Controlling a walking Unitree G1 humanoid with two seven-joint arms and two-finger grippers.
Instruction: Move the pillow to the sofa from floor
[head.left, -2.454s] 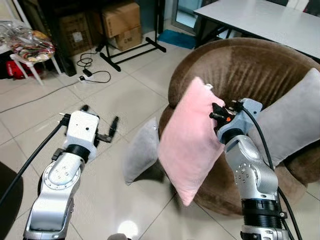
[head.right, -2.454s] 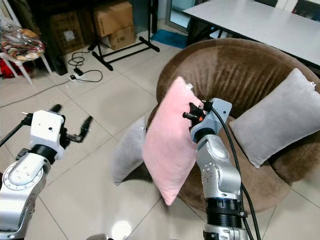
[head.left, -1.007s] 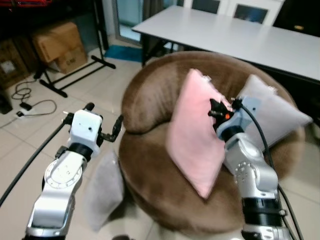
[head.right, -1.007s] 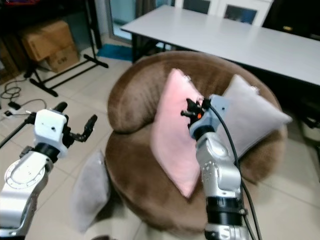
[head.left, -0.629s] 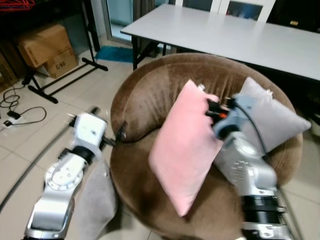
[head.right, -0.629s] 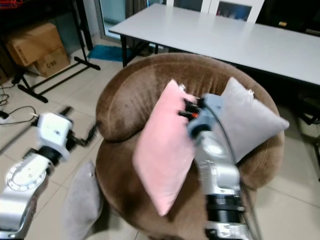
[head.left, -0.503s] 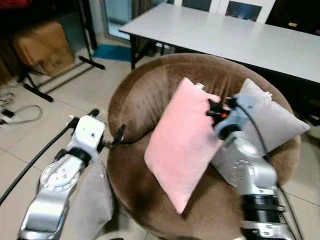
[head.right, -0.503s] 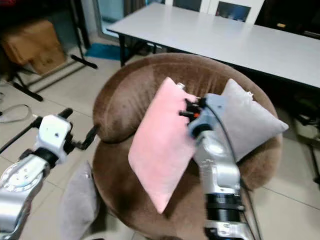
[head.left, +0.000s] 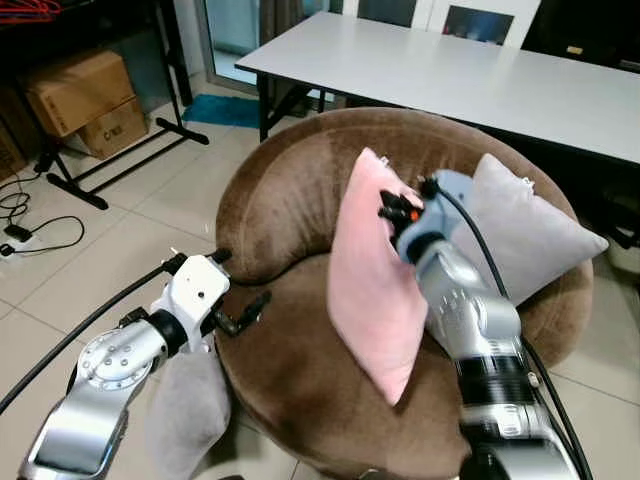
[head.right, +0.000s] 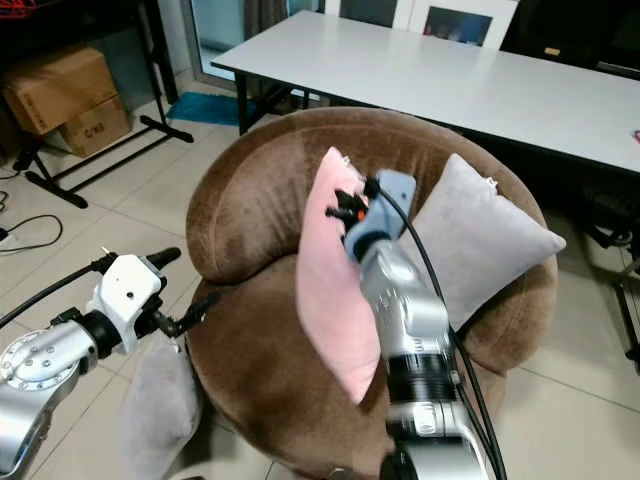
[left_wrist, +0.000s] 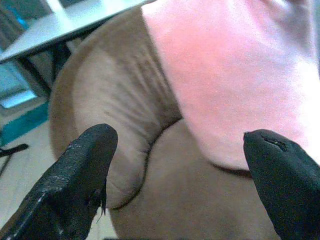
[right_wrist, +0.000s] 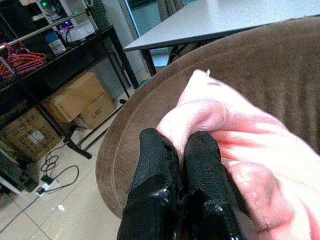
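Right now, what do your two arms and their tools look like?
Both arms are silver metal with round, ribbed joints. The left tool has a white housing and two long black fingers; the right tool has a pale blue-grey housing with an orange-red spot and black fingers. A black cable runs along each arm.

Looks like I'm driving around somebody's living room: round brown sofa (head.left: 300, 370) with a grey cushion (head.left: 530, 235), tiled floor (head.left: 90, 260), white tabletop (head.left: 440, 70), cardboard boxes (head.left: 80, 100) stashed under a rack.
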